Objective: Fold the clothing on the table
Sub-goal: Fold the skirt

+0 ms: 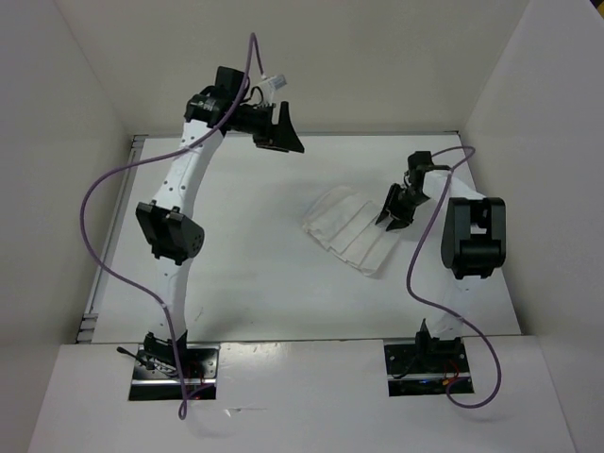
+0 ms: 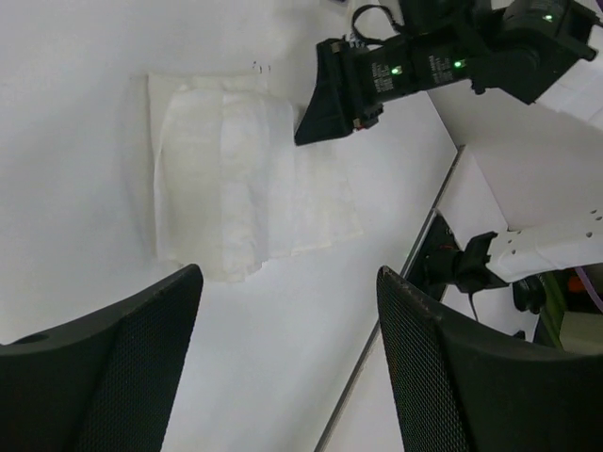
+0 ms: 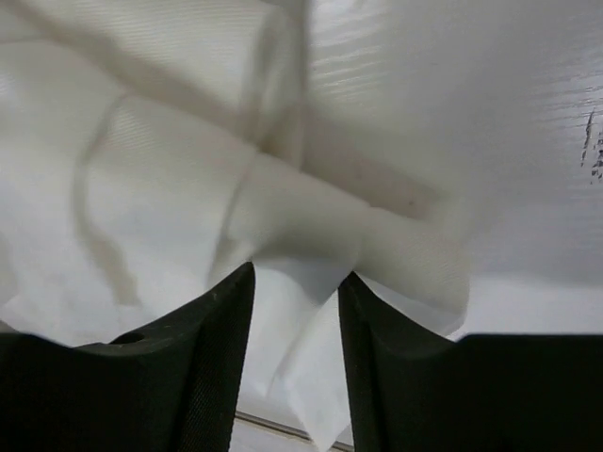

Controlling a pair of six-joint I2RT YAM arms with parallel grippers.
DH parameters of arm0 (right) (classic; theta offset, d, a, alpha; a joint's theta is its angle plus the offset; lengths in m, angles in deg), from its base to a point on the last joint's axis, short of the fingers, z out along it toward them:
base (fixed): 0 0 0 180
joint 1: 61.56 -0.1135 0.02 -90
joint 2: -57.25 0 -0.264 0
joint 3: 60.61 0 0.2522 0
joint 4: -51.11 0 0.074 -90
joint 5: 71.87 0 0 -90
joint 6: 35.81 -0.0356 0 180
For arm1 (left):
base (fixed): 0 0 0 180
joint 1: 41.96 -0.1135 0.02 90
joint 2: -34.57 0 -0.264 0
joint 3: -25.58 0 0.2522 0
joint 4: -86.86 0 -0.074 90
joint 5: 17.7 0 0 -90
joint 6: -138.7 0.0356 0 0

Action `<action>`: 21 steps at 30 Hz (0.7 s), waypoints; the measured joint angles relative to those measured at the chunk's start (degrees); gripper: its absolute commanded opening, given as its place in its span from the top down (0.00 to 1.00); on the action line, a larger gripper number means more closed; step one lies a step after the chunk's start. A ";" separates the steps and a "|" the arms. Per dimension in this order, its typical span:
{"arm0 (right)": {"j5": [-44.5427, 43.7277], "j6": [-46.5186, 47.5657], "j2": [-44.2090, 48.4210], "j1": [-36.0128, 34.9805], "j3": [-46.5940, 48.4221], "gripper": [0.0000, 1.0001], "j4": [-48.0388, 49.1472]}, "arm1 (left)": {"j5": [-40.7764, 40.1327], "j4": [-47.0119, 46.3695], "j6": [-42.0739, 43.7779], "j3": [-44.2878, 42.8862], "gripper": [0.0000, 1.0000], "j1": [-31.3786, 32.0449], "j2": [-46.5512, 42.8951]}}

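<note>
The clothing [image 1: 347,231], a thin white creased garment, lies folded in a flat slanted strip right of the table's [image 1: 255,283] middle. My right gripper [image 1: 393,217] is down at its right edge. In the right wrist view the gripper [image 3: 297,275] is open, jaws partly apart, and a loose fold of the clothing [image 3: 188,169] bulges between the fingertips [image 3: 231,301]. My left gripper [image 1: 283,137] hangs open high over the far middle of the table, nothing in it. Its wrist view shows wide-apart fingers [image 2: 141,358] and, below, the clothing [image 2: 236,179] and the right gripper [image 2: 325,99].
White walls close in the table on three sides. Purple cables [image 1: 94,217] loop off both arms. The arm bases [image 1: 175,368] sit at the near edge. The table's metal edge [image 2: 405,273] runs just right of the clothing in the left wrist view.
</note>
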State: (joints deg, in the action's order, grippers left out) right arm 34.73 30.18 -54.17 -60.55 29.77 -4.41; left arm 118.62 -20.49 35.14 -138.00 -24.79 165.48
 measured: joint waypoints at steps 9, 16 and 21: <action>2.03 4.09 25.55 0.00 5.09 0.43 -0.68 | -1.18 -6.16 0.33 24.83 0.16 -9.33 -22.47; -3.19 4.09 36.89 3.48 -2.16 0.30 -2.12 | -8.85 -14.03 1.75 51.98 0.12 -8.94 -42.51; -13.27 2.51 42.91 5.64 -6.93 0.21 -4.66 | -17.44 -16.50 2.23 65.13 0.05 -8.92 -48.00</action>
State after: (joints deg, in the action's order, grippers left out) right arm 21.47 32.69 -11.26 -54.91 22.84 -9.06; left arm 101.18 -36.99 37.37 -72.86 -33.70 117.48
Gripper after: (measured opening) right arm 0.766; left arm 0.927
